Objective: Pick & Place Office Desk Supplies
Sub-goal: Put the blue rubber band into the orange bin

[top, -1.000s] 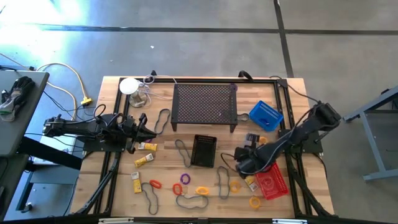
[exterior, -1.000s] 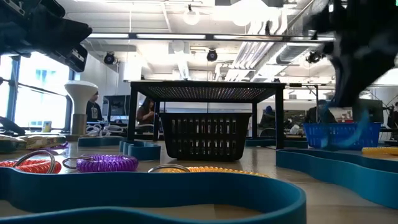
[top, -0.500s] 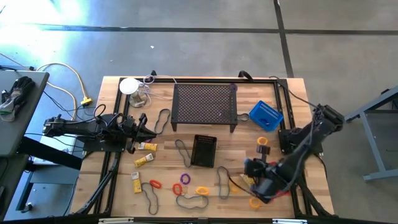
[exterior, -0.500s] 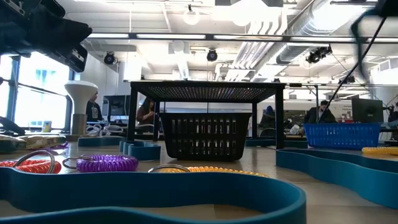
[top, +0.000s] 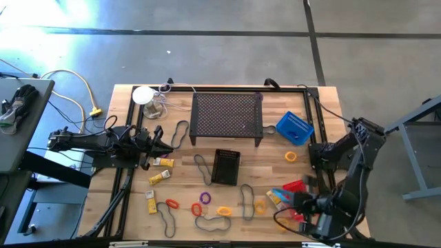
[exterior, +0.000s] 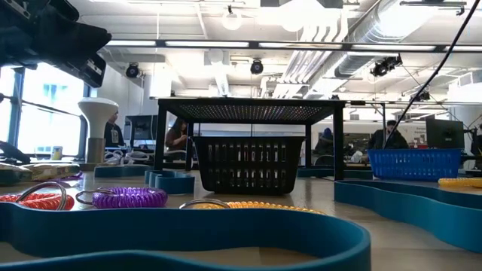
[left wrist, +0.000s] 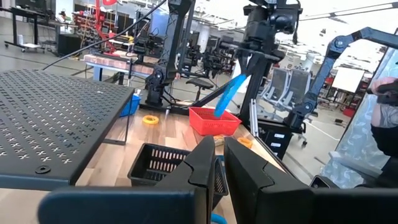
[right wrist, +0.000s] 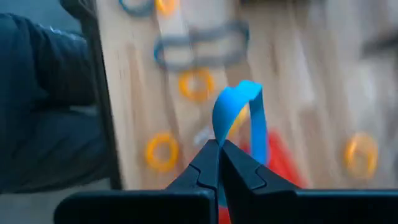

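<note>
My right gripper [left wrist: 249, 70] hangs over the red mesh basket [left wrist: 214, 121], near the table's near right corner, shut on a blue rubber band [right wrist: 239, 112]. In the high view that gripper [top: 308, 203] covers most of the red basket [top: 295, 186]. My left gripper [left wrist: 216, 167] waits at the table's left side [top: 160, 145], level and shut, with nothing in it. Coloured rings [top: 204, 198], yellow packets [top: 160, 178] and band loops [top: 212, 224] lie flat on the wood. My right gripper pinches the blue band between its two fingertips at one end of the loop [right wrist: 219, 138]. The fingers slant steeply down from above. The band is lifted off the table and hangs slack and slanted below the fingers; its lower end [left wrist: 219, 112] is at the red basket's rim, touching or not I cannot tell.
A black perforated stand [top: 227, 117] fills the far middle, with a black basket [top: 226, 167] in front of it and a blue basket [top: 295, 127] to its right. A white lamp-like object [top: 143, 95] stands at the far left. An orange ring [top: 291, 156] lies near the right arm.
My right gripper has risen and swung toward the table's near right corner, from left of the red basket to above it, turning as it went, and has left the low view. The blue band has gone with it, lifted clear of the table.
</note>
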Controlling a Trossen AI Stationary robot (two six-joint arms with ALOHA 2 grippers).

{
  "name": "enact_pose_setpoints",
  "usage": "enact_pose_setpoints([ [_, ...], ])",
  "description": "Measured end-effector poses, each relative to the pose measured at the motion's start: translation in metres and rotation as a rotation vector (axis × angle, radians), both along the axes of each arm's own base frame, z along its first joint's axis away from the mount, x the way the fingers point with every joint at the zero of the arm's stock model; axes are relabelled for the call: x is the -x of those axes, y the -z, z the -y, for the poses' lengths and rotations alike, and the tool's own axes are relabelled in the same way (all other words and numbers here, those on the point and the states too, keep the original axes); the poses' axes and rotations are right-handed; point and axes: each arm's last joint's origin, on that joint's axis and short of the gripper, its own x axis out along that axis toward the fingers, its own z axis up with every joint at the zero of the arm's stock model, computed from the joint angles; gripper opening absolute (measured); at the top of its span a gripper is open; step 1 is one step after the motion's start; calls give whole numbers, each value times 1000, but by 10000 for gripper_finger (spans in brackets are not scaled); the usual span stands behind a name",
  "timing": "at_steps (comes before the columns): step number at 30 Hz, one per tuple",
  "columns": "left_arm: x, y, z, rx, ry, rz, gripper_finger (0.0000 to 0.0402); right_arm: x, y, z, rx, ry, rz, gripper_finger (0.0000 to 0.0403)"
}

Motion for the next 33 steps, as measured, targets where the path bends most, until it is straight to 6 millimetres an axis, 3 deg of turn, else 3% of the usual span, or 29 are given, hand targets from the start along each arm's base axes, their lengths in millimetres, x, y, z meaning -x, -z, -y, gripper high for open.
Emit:
enact_pose_setpoints([
  [5,0,0,0,3,0,0,29,20,1,-1,0,138,-50,3],
  [12,0,-5,0,-9,2,54,29,42,11,-10,-9,223,28,3],
  [19,-6,-19,12,-108,94,214,29,42,34,-12,-5,231,26,3],
  [24,-18,-14,22,-106,81,166,29,39,48,-15,-84,297,-13,3],
  [33,-40,-8,47,-77,141,169,29,44,88,-5,-65,430,-131,3],
])
